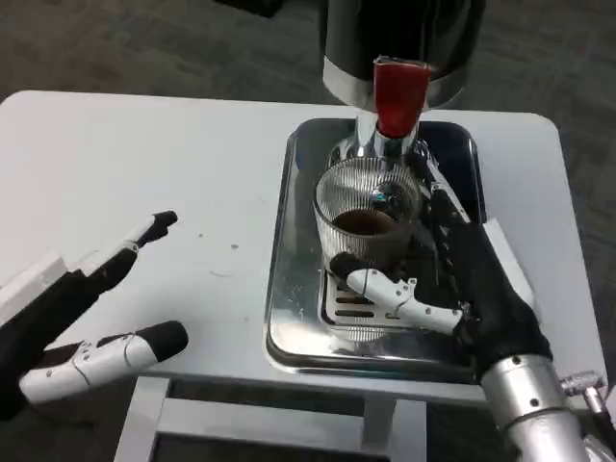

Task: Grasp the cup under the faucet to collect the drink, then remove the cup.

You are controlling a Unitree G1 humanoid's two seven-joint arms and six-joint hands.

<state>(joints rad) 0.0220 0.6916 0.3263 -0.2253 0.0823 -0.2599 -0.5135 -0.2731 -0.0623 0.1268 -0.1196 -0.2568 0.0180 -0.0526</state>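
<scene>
Grey carpet frames a white desk (pixel 144 164), and you've got a steel tray (pixel 289 289) sitting on its right half. On that tray, the ribbed glass cup (pixel 366 217) stands upright right under the faucet (pixel 385 144), dark drink pooled in its bottom. Above it, the red tap handle (pixel 399 94) juts from the black-and-chrome dispenser (pixel 404 38). Your right hand (pixel 452 279) is open around the cup: thumb across the near side at its base, fingers (pixel 433 188) running up the far right side, touching the glass. Your left hand (pixel 87 308) hovers off the near left edge of the desk, well apart from the tray, fingers spread wide, holding nothing.
</scene>
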